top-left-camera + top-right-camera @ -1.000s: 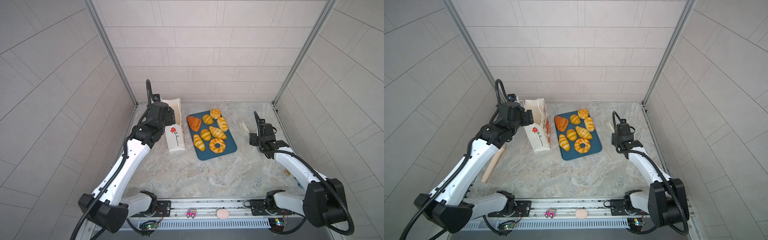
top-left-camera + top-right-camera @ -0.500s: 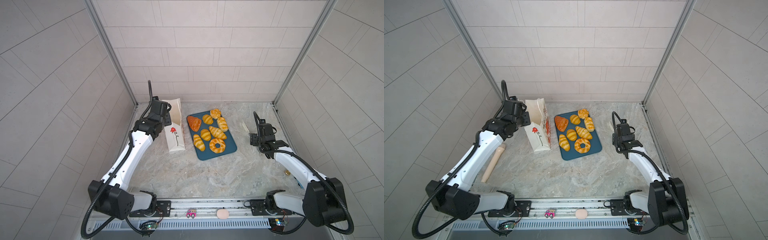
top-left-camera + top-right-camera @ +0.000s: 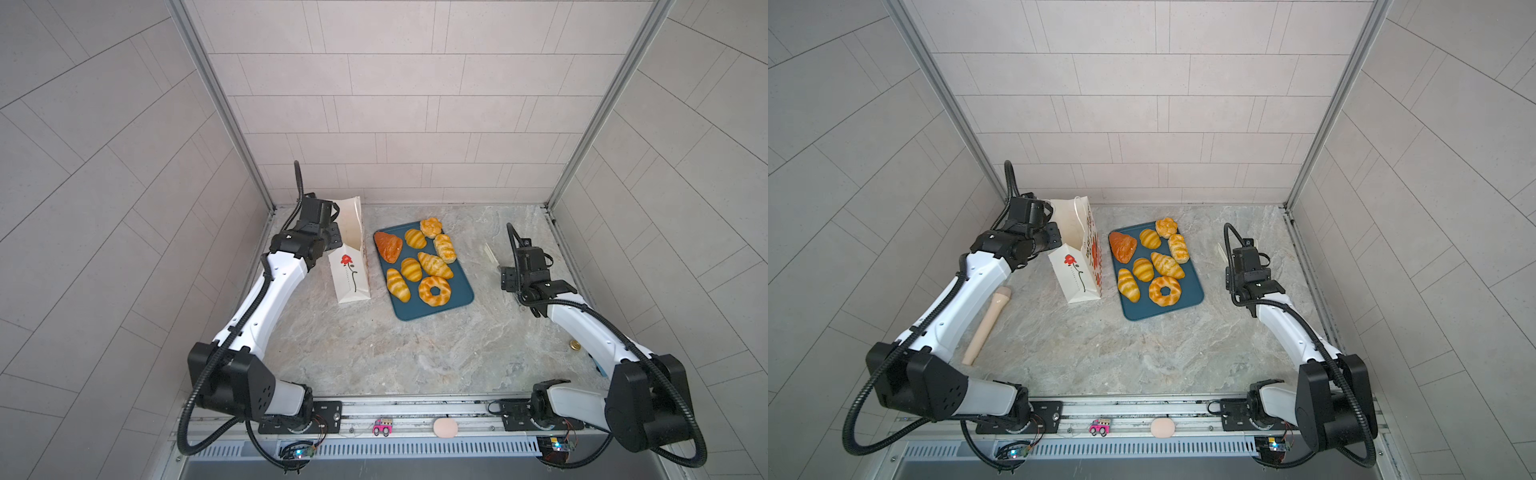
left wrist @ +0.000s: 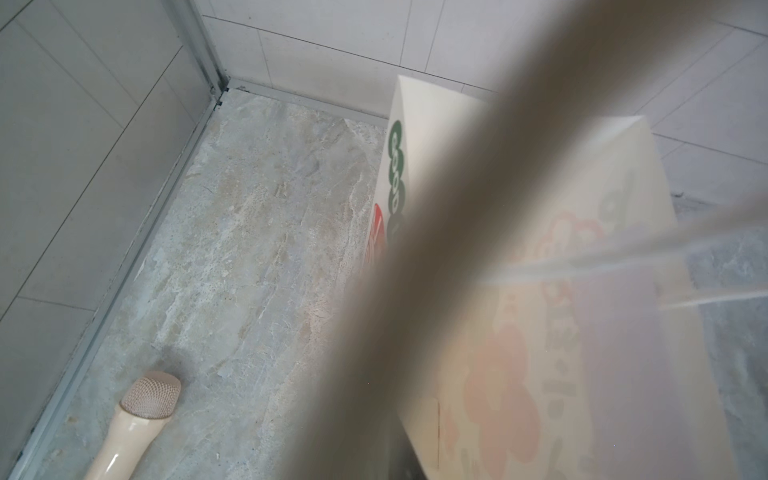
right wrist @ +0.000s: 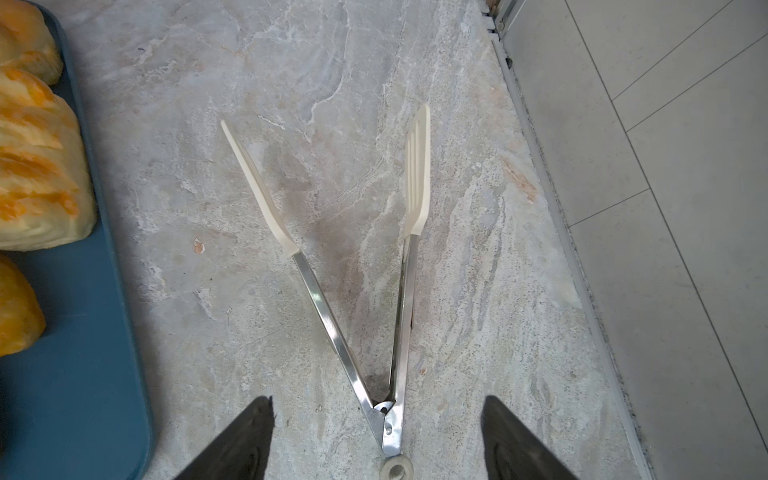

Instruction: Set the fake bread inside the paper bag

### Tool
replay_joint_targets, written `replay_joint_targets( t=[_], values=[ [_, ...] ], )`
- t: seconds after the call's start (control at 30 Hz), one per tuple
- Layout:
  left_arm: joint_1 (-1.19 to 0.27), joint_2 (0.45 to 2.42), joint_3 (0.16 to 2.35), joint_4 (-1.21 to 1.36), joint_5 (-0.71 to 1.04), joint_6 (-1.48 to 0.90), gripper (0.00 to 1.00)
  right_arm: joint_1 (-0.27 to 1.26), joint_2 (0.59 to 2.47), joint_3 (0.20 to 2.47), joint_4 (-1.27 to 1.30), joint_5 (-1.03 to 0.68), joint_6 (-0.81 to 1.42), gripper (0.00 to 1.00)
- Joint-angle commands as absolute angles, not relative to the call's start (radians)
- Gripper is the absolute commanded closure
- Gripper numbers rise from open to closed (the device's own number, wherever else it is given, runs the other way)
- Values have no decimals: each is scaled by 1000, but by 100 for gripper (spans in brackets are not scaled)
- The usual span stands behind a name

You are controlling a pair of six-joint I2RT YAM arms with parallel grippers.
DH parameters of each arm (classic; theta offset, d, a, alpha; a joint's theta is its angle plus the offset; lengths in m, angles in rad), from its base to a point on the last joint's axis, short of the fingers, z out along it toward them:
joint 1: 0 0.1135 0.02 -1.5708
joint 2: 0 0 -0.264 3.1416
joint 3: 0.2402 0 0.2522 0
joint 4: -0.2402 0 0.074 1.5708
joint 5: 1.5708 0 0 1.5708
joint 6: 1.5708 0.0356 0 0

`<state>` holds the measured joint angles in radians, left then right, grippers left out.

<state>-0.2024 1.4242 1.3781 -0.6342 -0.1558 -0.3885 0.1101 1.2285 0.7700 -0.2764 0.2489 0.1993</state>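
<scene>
Several glossy pieces of fake bread, among them a ring doughnut (image 3: 434, 290) and a reddish-brown triangular loaf (image 3: 388, 246), lie on a dark-blue tray (image 3: 461, 300) in both top views. Left of the tray stands the white paper bag (image 3: 351, 274) with its red flower, mouth open. My left gripper (image 3: 337, 233) sits at the bag's left upper rim, shut on the paper wall. In the left wrist view the bag (image 4: 582, 332) fills the right half of the frame and a blurred edge hides the jaws. My right gripper (image 5: 378, 415) is open, its fingers (image 5: 249, 436) on either side of the tongs' (image 5: 345, 257) hinge.
The metal tongs (image 3: 489, 254) with cream blades lie spread on the marble right of the tray. A beige toy microphone (image 3: 988, 320) lies by the left wall. A small brass knob (image 3: 575, 344) sits near the right arm. Tiled walls close three sides.
My left gripper has stayed at the bag's left rim, and its elbow has shifted. The right arm has hardly moved.
</scene>
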Motion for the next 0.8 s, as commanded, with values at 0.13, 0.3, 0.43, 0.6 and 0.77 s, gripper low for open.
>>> replay_joint_targets(
  t=[0.13, 0.3, 0.43, 0.6, 0.77],
  values=[
    [-170, 1463, 1427, -599, -107, -411, 100, 79, 1231, 777, -304, 282, 210, 19],
    [-150, 1509, 1468, -597, -74, -414, 100, 66, 1255, 792, -317, 281, 206, 18],
    [-146, 1536, 1495, -596, -74, -415, 100, 62, 1271, 803, -325, 282, 201, 18],
    [-138, 1563, 1525, -594, -63, -414, 100, 43, 1304, 805, -330, 277, 201, 18],
    [-138, 1584, 1533, -588, -42, -416, 100, 19, 1333, 809, -333, 246, 197, 20]
  ],
)
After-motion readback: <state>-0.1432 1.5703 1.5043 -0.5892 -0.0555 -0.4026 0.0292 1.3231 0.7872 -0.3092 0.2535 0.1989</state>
